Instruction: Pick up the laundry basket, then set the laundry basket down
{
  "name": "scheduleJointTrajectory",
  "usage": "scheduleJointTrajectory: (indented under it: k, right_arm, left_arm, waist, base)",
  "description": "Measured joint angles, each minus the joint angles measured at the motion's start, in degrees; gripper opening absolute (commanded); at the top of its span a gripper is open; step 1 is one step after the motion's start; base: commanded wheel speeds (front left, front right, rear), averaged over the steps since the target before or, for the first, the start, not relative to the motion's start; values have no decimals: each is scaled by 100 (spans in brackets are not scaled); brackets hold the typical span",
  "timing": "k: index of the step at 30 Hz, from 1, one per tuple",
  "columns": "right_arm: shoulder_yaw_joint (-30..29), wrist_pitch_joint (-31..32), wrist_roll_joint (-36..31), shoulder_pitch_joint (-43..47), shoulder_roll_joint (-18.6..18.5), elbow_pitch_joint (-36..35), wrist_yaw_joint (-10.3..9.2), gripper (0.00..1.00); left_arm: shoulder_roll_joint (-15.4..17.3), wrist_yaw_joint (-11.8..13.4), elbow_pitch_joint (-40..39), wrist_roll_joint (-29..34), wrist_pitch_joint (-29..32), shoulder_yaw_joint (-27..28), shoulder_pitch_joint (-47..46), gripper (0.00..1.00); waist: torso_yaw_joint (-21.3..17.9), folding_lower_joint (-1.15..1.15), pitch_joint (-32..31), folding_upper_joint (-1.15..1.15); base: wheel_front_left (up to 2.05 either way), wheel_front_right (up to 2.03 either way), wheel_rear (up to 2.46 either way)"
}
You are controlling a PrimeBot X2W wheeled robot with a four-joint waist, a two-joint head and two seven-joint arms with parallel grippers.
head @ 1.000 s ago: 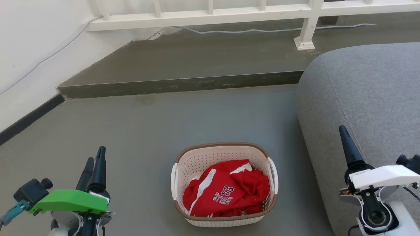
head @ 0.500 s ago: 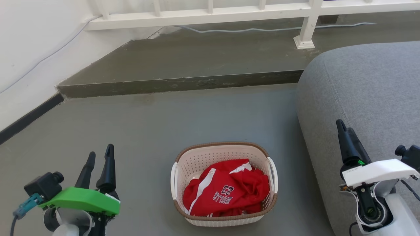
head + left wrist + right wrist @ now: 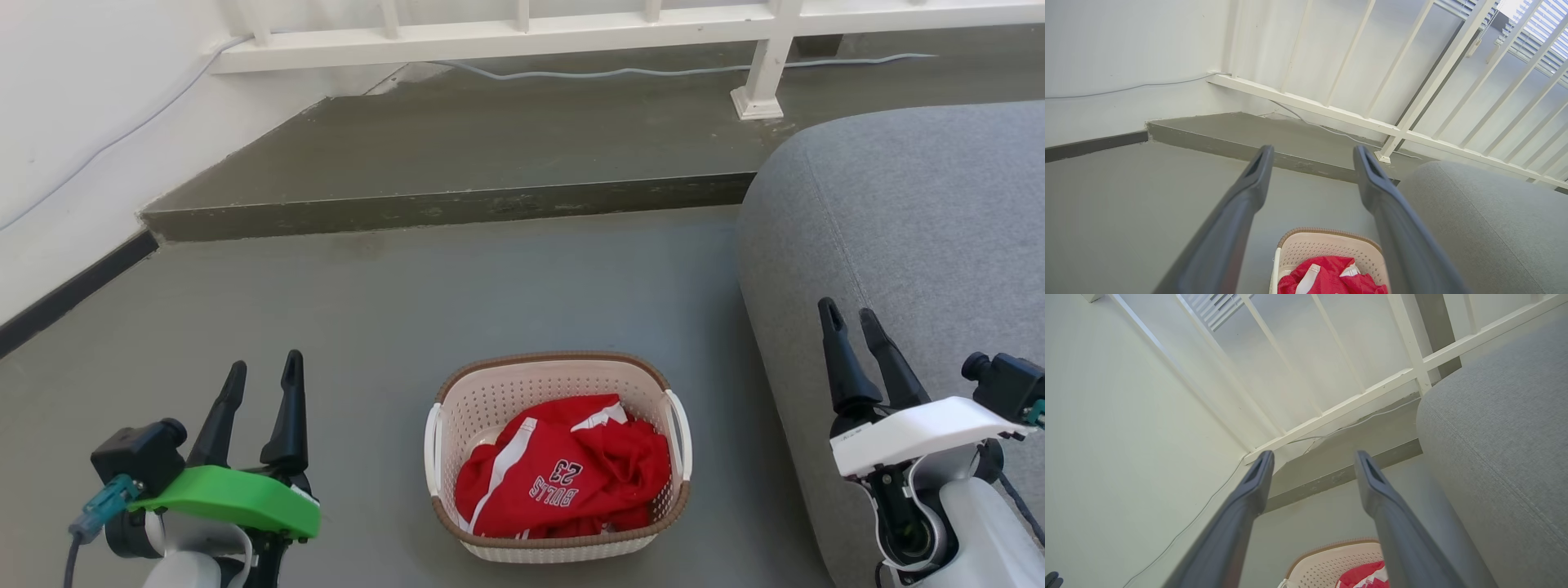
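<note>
Laundry basket (image 3: 522, 392) sits between left jaws and right jaws — both spread apart, empty — so lower each squarely over its nearer handle (image 3: 433, 449) before closing.

The laundry basket (image 3: 539, 390) stands upright on the floor (image 3: 408, 310) in front of me, near the grey sofa (image 3: 898, 212): small, cream-white, perforated, rounded-rectangular, with a brown woven-look rim, a white handle on each side and a crumpled red jersey (image 3: 571, 465) inside
</note>
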Motion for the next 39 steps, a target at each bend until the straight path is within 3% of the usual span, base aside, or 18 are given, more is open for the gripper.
scheduleJointTrajectory:
  k: [22,39]
  right_arm:
    - [153,-425,-1671,-97,56,-58,0,100]
    - [116,-432,-1781,-96,169,43,11,100]
  left_arm:
    - [-102,-3,-177,1669,-431,-93,-25,100]
    - [-126,-20,-157,1711,-432,-22,-79,100]
  waist:
    - [2,0,65,0]
    - [-4,0,77,0]
  base:
    - [0,0,0]
    - [0,0,0]
